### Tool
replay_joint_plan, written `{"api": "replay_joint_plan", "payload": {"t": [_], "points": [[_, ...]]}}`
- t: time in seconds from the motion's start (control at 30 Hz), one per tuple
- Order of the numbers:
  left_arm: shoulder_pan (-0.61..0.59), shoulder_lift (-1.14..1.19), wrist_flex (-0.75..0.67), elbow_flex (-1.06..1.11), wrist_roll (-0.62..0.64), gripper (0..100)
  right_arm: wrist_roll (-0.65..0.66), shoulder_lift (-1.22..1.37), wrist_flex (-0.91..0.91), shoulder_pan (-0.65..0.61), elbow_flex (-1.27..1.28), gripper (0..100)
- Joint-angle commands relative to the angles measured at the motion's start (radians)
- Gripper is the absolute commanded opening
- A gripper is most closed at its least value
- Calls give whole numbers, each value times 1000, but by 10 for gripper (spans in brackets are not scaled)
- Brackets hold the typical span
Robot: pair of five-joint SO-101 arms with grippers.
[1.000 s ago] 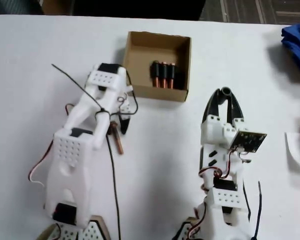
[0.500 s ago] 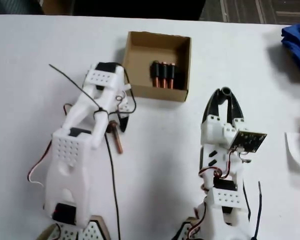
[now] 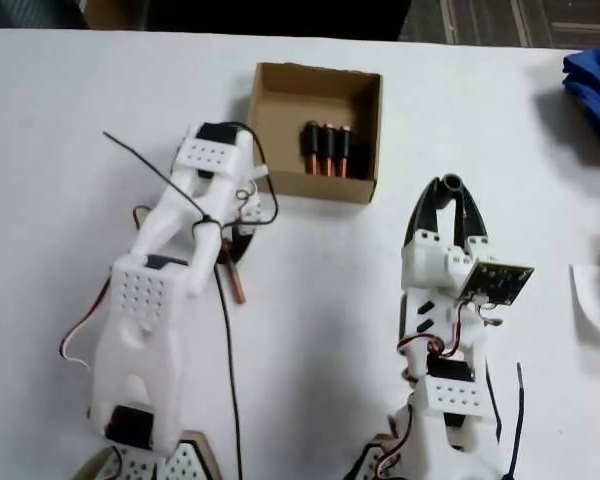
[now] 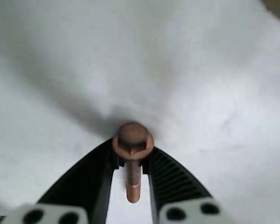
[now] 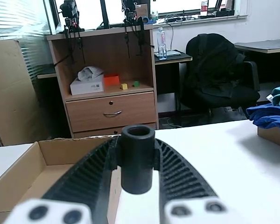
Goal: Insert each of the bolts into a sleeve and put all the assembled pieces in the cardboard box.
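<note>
My left gripper (image 3: 238, 248) sits just in front of the cardboard box (image 3: 268, 82), shut on a copper bolt (image 3: 238, 284). From the left wrist view the bolt (image 4: 132, 140) stands head toward the camera, clamped between the black fingers (image 4: 91, 179). To the right of the box, my right gripper (image 3: 450, 192) is shut on a black sleeve (image 3: 451, 184). The sleeve (image 5: 137, 157) stands upright with its open end up, next to the box (image 5: 32, 170). Three assembled pieces (image 3: 326, 148) lie side by side in the box.
A blue cloth (image 3: 592, 85) lies at the far right edge of the table, and a white object (image 3: 592, 305) sits lower on that edge. A black cable (image 3: 230, 380) trails from the left arm. Bare table lies between the arms.
My left wrist has shifted slightly to and fro with the bolt still in its grip. The right arm and the sleeve have kept still.
</note>
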Motion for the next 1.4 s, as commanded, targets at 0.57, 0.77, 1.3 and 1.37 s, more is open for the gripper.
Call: {"api": "replay_joint_plan", "payload": {"t": [0.57, 0.77, 1.3, 1.37], "points": [[261, -767, -152, -97, -178, 24, -5, -27, 2, -10, 11, 19], [351, -815, -233, 8, -170, 24, -2, 64, -5, -91, 3, 20], [336, -1510, -1011, 1052, -157, 24, 5, 756, -539, -117, -166, 20], [342, -1570, -1186, 1178, -216, 24, 9, 774, -624, -124, -143, 20]]}}
